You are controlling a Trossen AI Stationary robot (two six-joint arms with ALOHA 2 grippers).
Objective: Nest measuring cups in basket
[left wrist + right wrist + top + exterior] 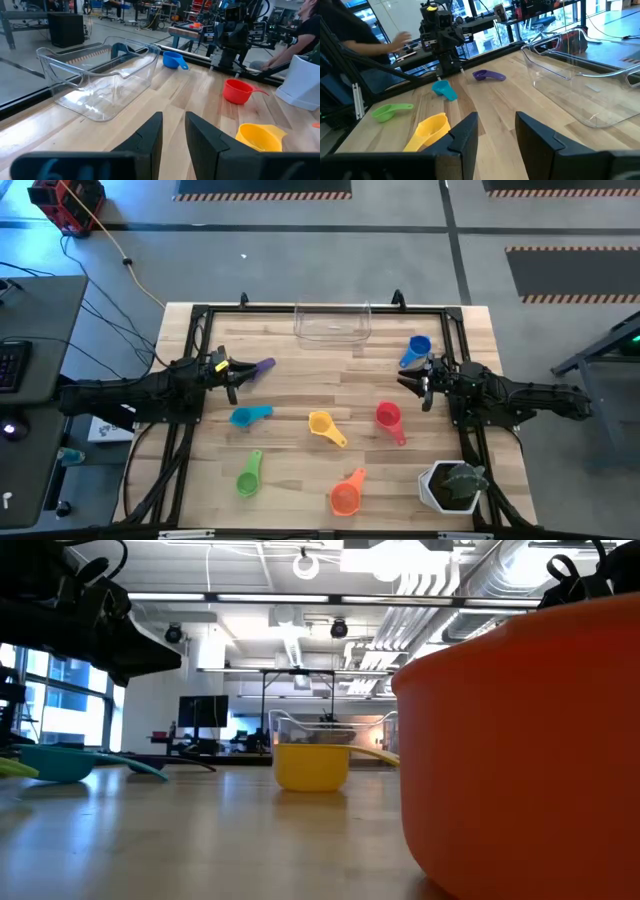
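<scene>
Measuring cups lie scattered across my wooden table [300,395], all seven outside the basket [332,322]. That clear basket sits empty at the table's far edge, midway between the two arms.

Cup positions as I read them from the high view:
- purple cup [262,367]: just in front of the left gripper [231,374].
- blue cup [416,350]: near the right gripper [417,383], on its far side toward the basket.
- light blue cup [248,416]: left of centre, nearer the front than the purple one.
- yellow cup [324,426]: at table centre.
- red cup [389,418]: right of the yellow one, well apart from it.
- green cup [248,476] and orange cup [346,494]: toward the near edge.

My left gripper hovers at the left side of the table. In the left wrist view its fingers [150,137] stand slightly parted with only bare wood between them; it grips nothing. My right gripper hovers at the right side. In the right wrist view its fingers [465,135] show a somewhat wider gap, also empty.

A white pot with a plant [452,485] stands at the near right corner.
</scene>
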